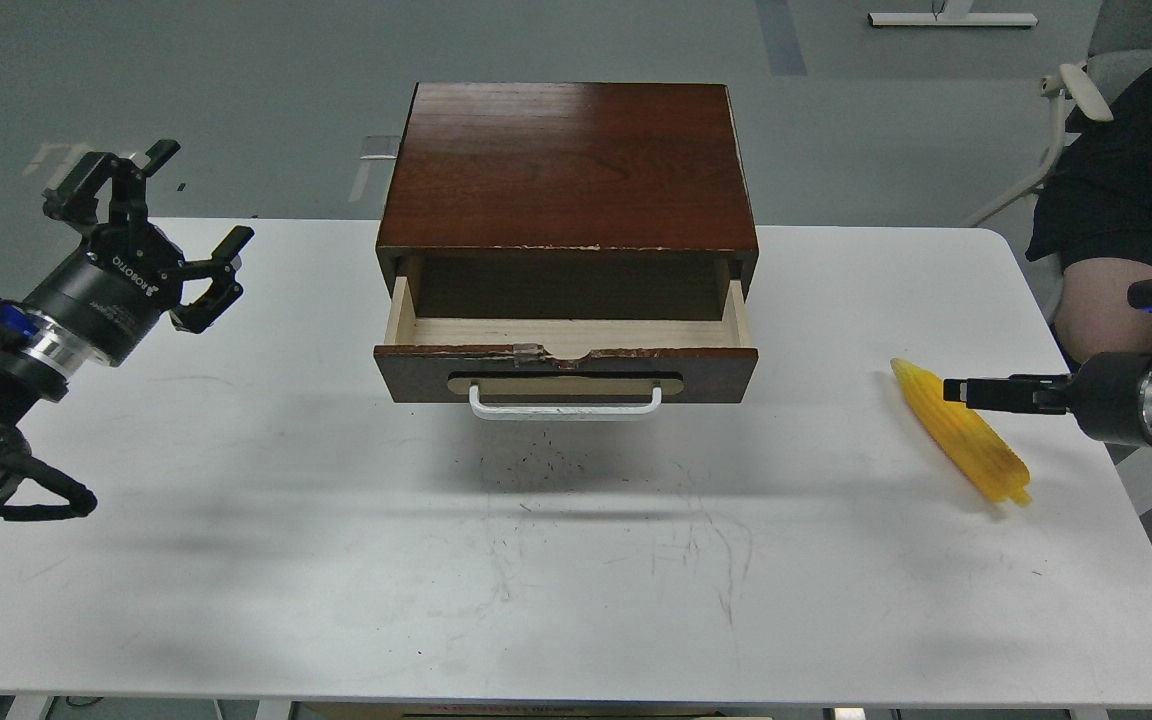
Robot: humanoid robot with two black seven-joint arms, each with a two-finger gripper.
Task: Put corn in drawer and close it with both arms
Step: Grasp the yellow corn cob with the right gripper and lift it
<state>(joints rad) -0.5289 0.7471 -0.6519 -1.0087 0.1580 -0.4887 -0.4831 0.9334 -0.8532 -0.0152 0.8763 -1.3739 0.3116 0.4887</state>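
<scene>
The yellow corn lies on the white table at the right, pointed end toward the back left. The drawer stands pulled open from the dark brown cabinet, its pale wood interior empty and its white handle facing me. My right gripper is seen edge-on as a thin black bar over the middle of the corn; its fingers cannot be told apart. My left gripper is open and empty, held above the table's far left, well apart from the drawer.
A seated person's leg and a chair are just beyond the table's right edge. The table surface in front of the drawer has dark scuff marks.
</scene>
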